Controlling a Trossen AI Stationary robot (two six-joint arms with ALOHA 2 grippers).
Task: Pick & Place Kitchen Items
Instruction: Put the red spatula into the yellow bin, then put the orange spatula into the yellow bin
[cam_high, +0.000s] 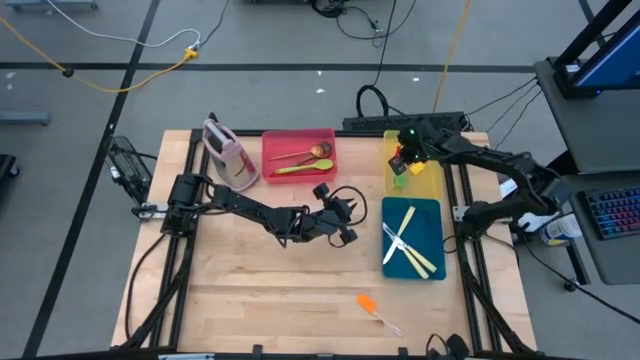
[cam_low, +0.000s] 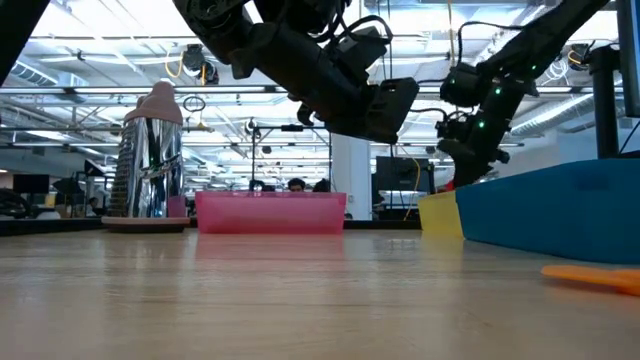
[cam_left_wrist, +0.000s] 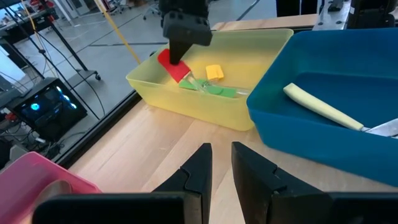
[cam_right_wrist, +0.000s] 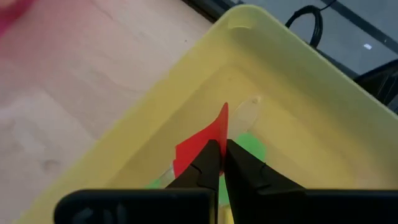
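Gripping red spatula (cam_right_wrist: 202, 144) over yellow tray (cam_right_wrist: 298, 81), right pincer (cam_right_wrist: 222, 163) closed

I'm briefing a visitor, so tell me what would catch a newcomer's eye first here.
First, the right gripper over the yellow tray at the table's far right, shut on a red-headed spatula. Next, the blue tray in front of it with cream-handled knives crossed inside. Last, a lone orange-headed spatula lies on bare wood near the front edge, while the left gripper hangs mid-table.
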